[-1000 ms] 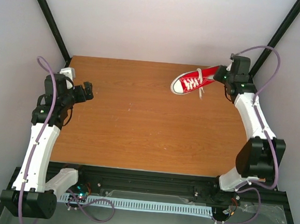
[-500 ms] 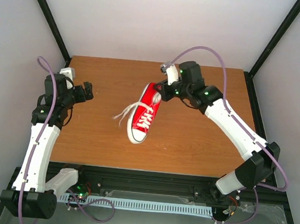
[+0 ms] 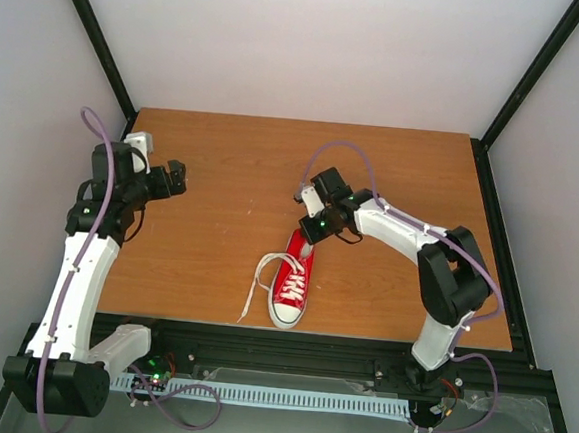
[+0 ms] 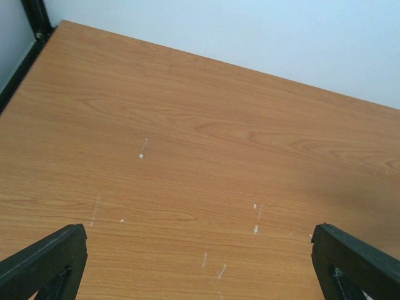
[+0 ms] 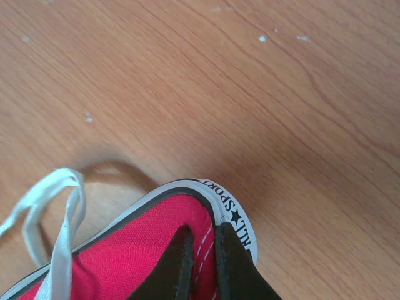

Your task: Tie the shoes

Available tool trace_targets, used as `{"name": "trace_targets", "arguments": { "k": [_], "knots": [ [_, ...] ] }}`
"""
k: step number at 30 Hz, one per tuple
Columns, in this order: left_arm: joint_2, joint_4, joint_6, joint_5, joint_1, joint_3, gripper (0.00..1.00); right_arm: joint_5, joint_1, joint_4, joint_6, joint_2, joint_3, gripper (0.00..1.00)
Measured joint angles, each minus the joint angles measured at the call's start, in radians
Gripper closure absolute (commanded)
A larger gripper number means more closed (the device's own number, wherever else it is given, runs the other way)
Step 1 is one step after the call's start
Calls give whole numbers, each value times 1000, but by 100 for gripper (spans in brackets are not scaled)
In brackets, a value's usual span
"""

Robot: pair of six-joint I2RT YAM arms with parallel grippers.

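Wooden table (image 3: 220,201), sneaker (image 3: 292,282) now nearer, right jaws clamped on it, left jaws apart.

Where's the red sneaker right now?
In the top view, the red sneaker is near the front edge of the table, its heel pinched by the right gripper.

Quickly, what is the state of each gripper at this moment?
Left gripper: open, holding nothing.
Right gripper: closed on the heel of the red sneaker.

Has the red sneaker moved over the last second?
Yes. The red canvas sneaker with white laces travelled from the far right corner of the wooden table to its near edge, heel pinched in the right gripper.
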Motion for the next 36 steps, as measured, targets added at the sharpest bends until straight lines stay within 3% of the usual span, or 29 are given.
{"name": "trace_targets", "arguments": {
  "k": [12,13,18,22,29,33,36],
  "knots": [
    [22,22,10,110,0,-21,0,203,19,-29,-130,108,140,96],
    [25,22,10,116,-1,-21,0,220,20,-25,-140,122,148,93],
    [34,23,10,132,-10,-22,1,258,16,3,-146,167,155,40],
    [39,26,10,132,-21,-23,3,234,6,47,-129,139,137,15],
    [27,73,-61,183,-65,-118,8,120,-47,126,-47,-79,41,6],
    [-17,105,-154,196,-198,-290,8,87,-43,175,23,-206,-27,6],
    [-19,124,-212,188,-291,-391,7,100,47,188,77,-273,-101,8]
  ]
}}
